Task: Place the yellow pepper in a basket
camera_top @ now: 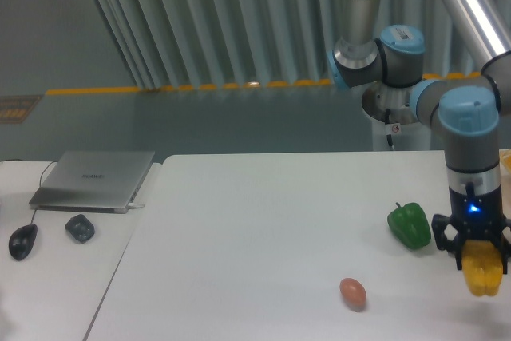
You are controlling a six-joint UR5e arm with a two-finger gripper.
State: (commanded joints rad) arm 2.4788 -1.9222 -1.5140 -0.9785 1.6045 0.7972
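Above table [239,229], yellow pepper [484,274] in gripper [477,259]

A lab: UR5e arm [471,129] at white table [255,221], laptop [94,180] nearby.

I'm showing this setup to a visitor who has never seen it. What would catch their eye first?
Probably the end effector at far right, gripping a glossy yellow bell pepper above the white table. Beside it sits a green bell pepper, with a small brownish egg nearer the front edge.
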